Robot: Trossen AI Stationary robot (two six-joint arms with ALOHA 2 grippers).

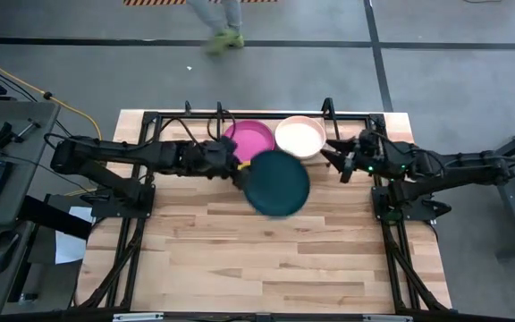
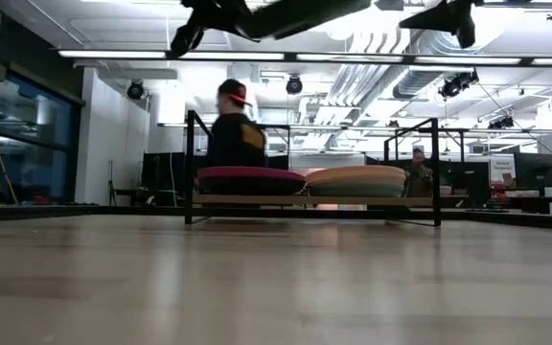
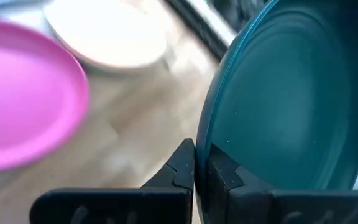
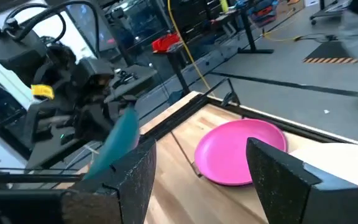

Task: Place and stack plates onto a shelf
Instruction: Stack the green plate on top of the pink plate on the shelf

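Note:
My left gripper (image 1: 238, 166) is shut on the dark teal plate (image 1: 277, 182), which hangs in the air just in front of the shelf (image 2: 314, 200). The shelf stands at the table's far edge. A magenta plate (image 1: 250, 141) lies on its left part and a pale pink plate (image 1: 300, 137) lies on its right part. In the low view both show as low mounds on the board, the magenta plate (image 2: 250, 179) and the pale plate (image 2: 356, 179). My right gripper (image 1: 333, 154) is open and hovers beside the pale plate's right side, touching nothing. No other plates are in view. My left gripper pinches the dark teal plate's rim (image 3: 205, 155) between its two fingers, on the side of the plate toward the table's left. The fingers (image 3: 182, 167) come roughly level from the table's left. The plate is lifted clear of the table and sticks out beyond the fingertips.
The shelf's black wire posts (image 1: 329, 105) rise at the far edge. Black arm stands (image 1: 123, 192) sit on both sides of the table. The wooden tabletop (image 1: 266, 259) lies bare toward the near edge. A person (image 1: 222, 27) walks on the floor beyond the far edge.

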